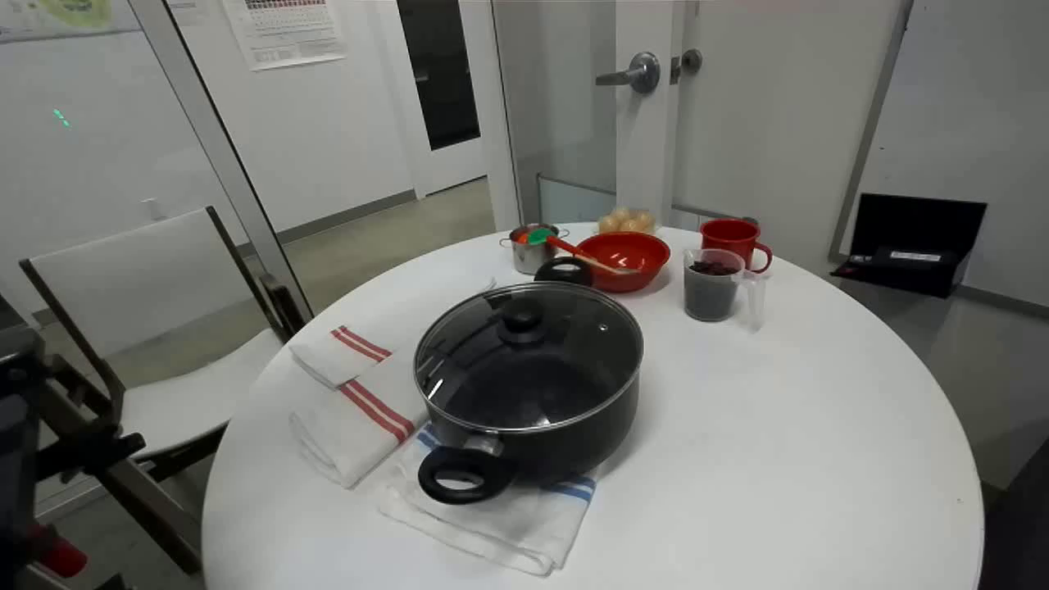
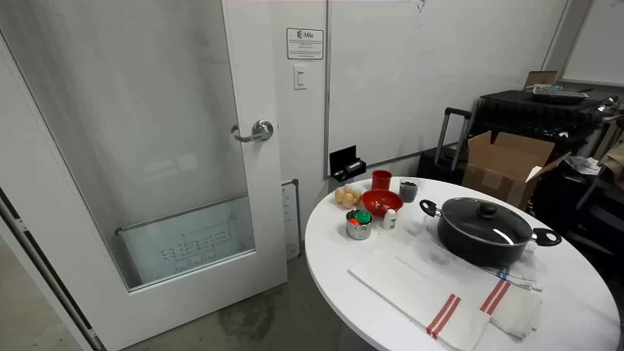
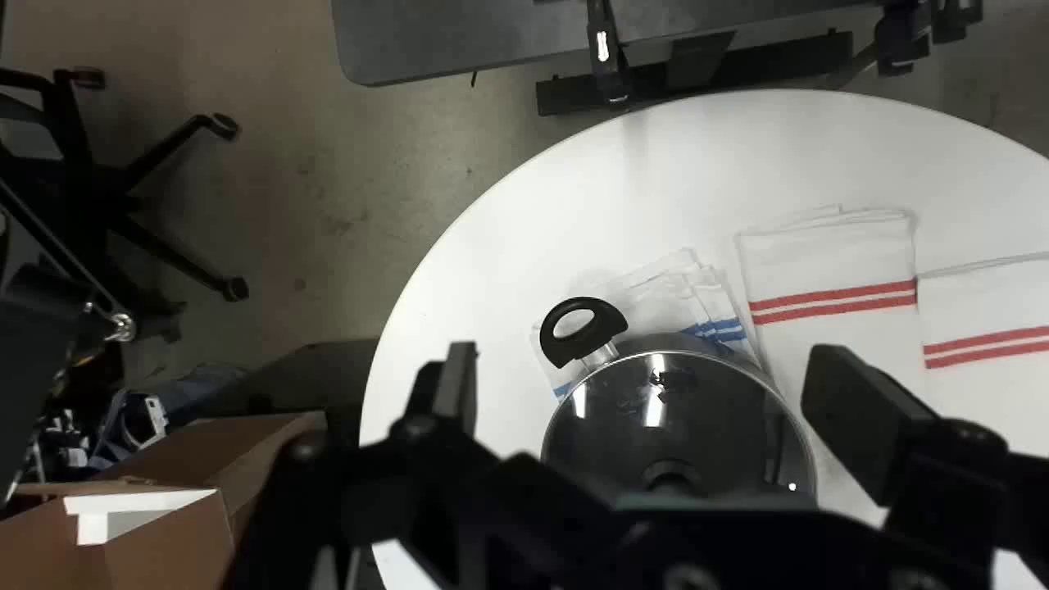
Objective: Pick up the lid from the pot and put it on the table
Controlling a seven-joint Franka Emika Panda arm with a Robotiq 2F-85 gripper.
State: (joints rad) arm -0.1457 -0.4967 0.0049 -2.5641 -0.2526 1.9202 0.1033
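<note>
The pincer (image 3: 642, 381) gapes well above the lid (image 3: 680, 430) on the pot (image 1: 574, 449).

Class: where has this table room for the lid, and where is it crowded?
In an exterior view, the widest bare patch of table lies between the pot, clear cup and right edge; the lid should fit. Crowded: the far side (red bowl, red mug, steel pot) and left of the pot (striped towels).
</note>
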